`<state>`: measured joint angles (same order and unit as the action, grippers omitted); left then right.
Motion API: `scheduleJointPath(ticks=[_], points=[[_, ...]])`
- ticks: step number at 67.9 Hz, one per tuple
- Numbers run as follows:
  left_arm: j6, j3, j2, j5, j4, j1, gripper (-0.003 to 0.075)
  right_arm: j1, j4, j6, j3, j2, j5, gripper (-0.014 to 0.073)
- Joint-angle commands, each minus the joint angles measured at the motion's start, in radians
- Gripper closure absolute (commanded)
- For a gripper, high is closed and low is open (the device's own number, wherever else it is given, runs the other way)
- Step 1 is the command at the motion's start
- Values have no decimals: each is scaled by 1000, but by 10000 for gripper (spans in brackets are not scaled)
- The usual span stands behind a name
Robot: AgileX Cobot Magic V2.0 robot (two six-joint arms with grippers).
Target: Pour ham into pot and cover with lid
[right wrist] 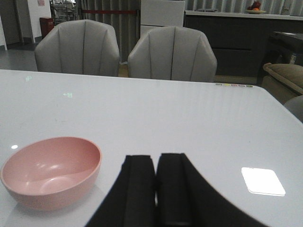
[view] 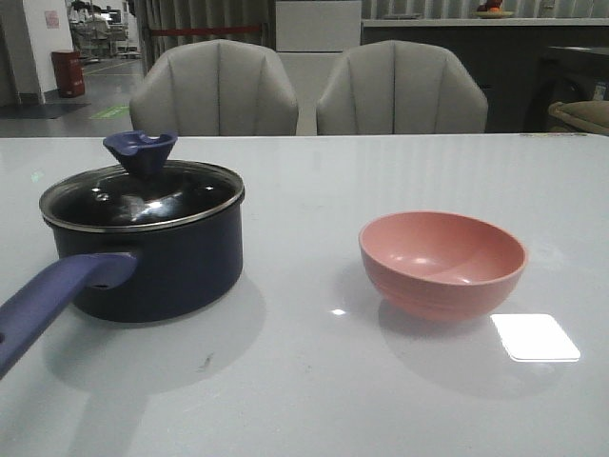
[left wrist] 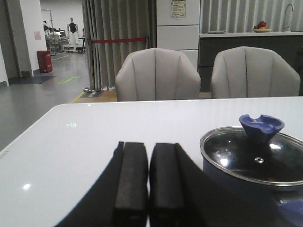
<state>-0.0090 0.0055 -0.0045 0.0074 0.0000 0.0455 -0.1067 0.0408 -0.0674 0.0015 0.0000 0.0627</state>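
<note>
1. Ham cannot be made out anywhere; the pot's (view: 157, 267) inside shows only dark reflections through the lid (view: 143, 195).
2. Lid sits flat on the pot rim, blue knob (view: 140, 150) up, on the tabletop's (view: 304, 390) left side.
3. Pot handle (view: 48, 300) is cut off by the front view's left edge.
4. Pink bowl (view: 442, 262) stands upright, well apart to the right, nothing visible inside.
5. Left claw (left wrist: 149, 182) and right claw (right wrist: 156, 189) are each clenched, pads nearly touching, gripping nothing.
6. Open tabletop lies between pot and bowl.
</note>
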Motion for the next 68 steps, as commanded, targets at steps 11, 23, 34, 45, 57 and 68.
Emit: scheduleJointPath(ticks=[11, 23, 34, 45, 57, 68], points=[[-10, 19, -18, -81, 0, -1, 600, 4, 19, -11, 20, -30, -116, 432], [-10, 19, -18, -81, 0, -1, 600, 4, 19, -11, 20, -30, -115, 432], [-10, 19, -18, -81, 0, -1, 600, 4, 19, -11, 20, -30, -115, 432], [-10, 19, -18, -81, 0, -1, 600, 4, 19, -11, 20, -30, -115, 432], [-10, 19, -18, -81, 0, -1, 600, 4, 19, -11, 20, -30, -115, 432], [-10, 19, -18, -81, 0, -1, 600, 4, 19, -11, 20, -30, -115, 432]])
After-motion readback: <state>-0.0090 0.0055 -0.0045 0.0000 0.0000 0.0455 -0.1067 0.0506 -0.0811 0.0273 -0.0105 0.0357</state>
